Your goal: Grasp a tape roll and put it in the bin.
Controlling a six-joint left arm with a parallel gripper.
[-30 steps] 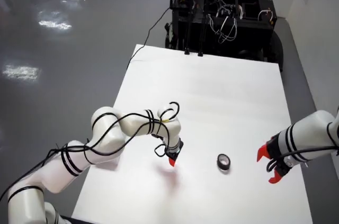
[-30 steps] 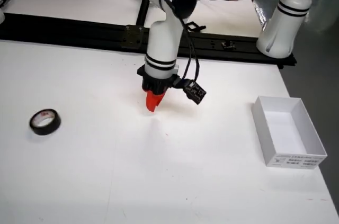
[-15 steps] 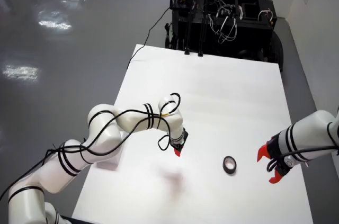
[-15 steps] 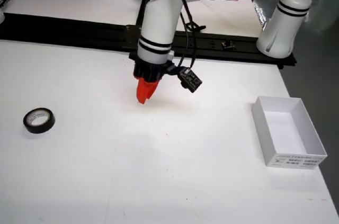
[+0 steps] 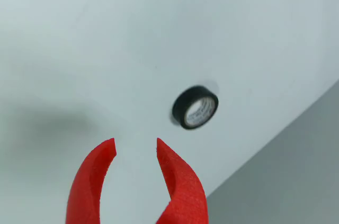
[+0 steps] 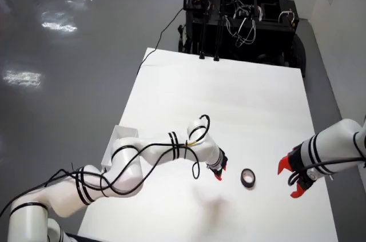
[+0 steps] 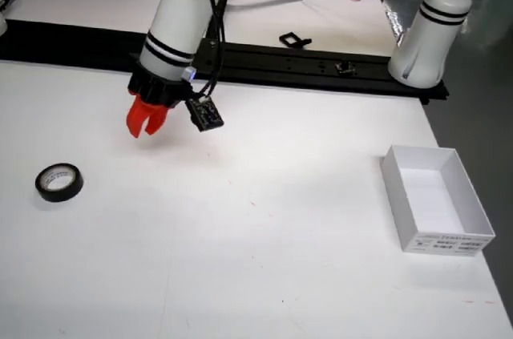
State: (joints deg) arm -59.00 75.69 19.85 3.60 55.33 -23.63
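1. Claw [image 7: 147, 125], red fingers parted by a narrow gap, holds nothing; it hangs above the white table [image 7: 264, 227].
2. Black tape roll [image 7: 58, 182] lies flat on the table, apart from the claw: below-left of it in the side view, ahead and right of the fingertips in the claw-mounted view [image 5: 195, 107].
3. White bin [image 7: 437, 209] sits well away, far right of the claw in the side view.
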